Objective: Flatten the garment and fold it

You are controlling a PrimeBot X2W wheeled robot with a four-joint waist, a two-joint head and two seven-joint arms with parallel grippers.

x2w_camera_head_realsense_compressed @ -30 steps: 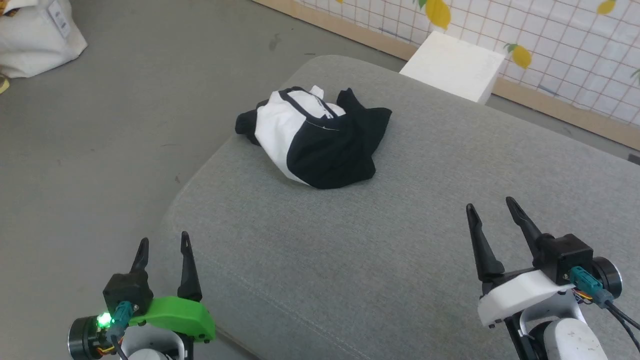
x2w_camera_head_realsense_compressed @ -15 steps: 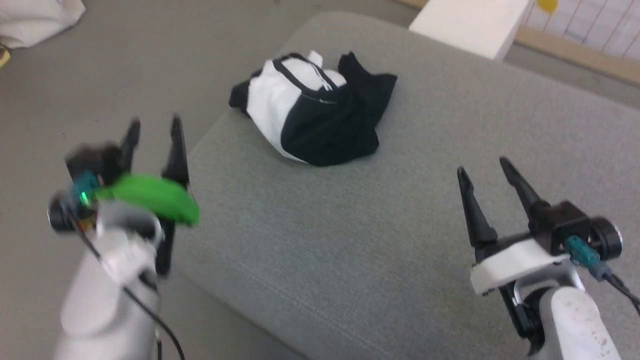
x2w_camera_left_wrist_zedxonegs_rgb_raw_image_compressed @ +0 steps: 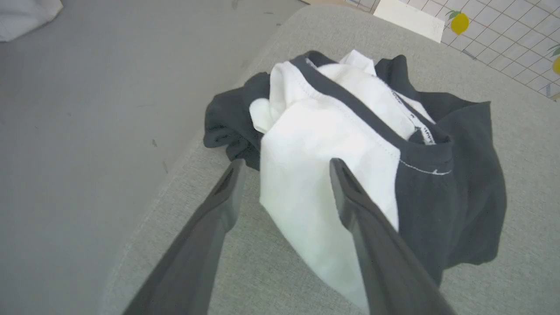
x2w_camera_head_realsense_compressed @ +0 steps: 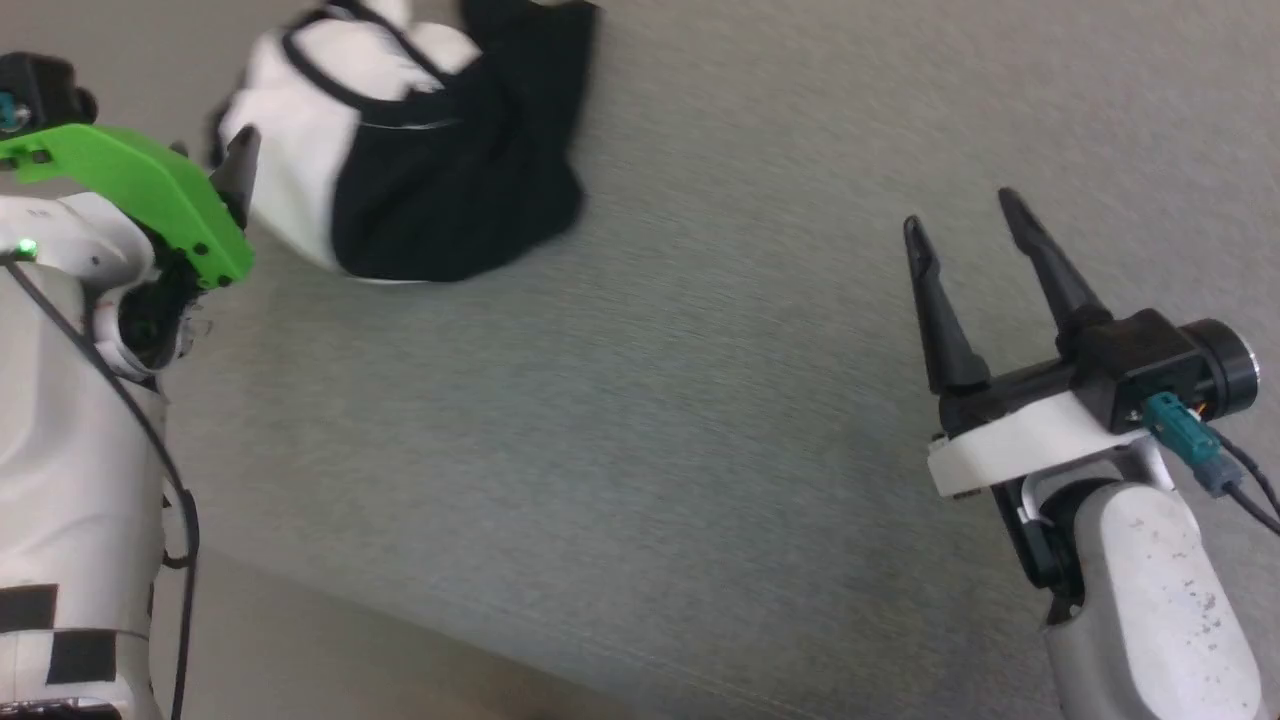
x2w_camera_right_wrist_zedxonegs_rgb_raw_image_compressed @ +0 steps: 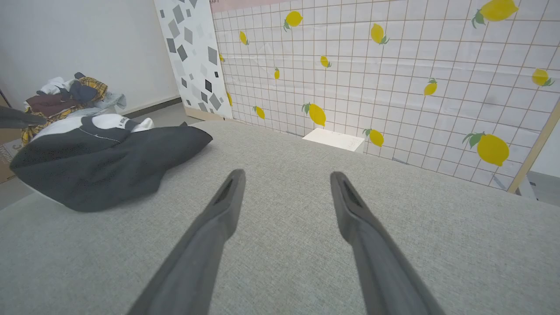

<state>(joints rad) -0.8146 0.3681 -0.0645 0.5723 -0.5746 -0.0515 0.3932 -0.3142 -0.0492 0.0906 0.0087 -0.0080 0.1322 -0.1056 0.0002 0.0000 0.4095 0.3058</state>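
Here's the shirt [x2w_camera_left_wrist_zedxonegs_rgb_raw_image_compressed: 332,144], bunched in a crumpled heap on the grey cushion [x2w_camera_head_realsense_compressed: 700,400], right up at the cushion's rounded corner where it drops to the floor [x2w_camera_left_wrist_zedxonegs_rgb_raw_image_compressed: 87,87]. The white body faces the cushion's edge. A black sleeve spreads out on the heap's other side, toward the cushion's middle. The black collar trim loops over the top of the heap, and small white lettering shows inside the neck.

The left gripper [x2w_camera_left_wrist_zedxonegs_rgb_raw_image_compressed: 285,164] is at that same corner, fingers well apart. In its wrist view the white body sits between them, one finger over the cushion's edge and the other across the white fabric. Does either finger touch the cloth? Can't tell from here. In the head view the gripper's green cover [x2w_camera_head_realsense_compressed: 140,190] hides most of it, and one dark fingertip pokes out at the white part of the heap.

Over to the right gripper [x2w_camera_head_realsense_compressed: 958,210]: fingers spread wide, nothing between them, above bare cushion, well apart from the shirt.

Past the cushion's far edge, the right wrist view takes in a white box [x2w_camera_right_wrist_zedxonegs_rgb_raw_image_compressed: 334,139] against a lemon-print wall [x2w_camera_right_wrist_zedxonegs_rgb_raw_image_compressed: 393,87]. A pile of clothes [x2w_camera_right_wrist_zedxonegs_rgb_raw_image_compressed: 65,94] lies beyond the corner where the shirt is.
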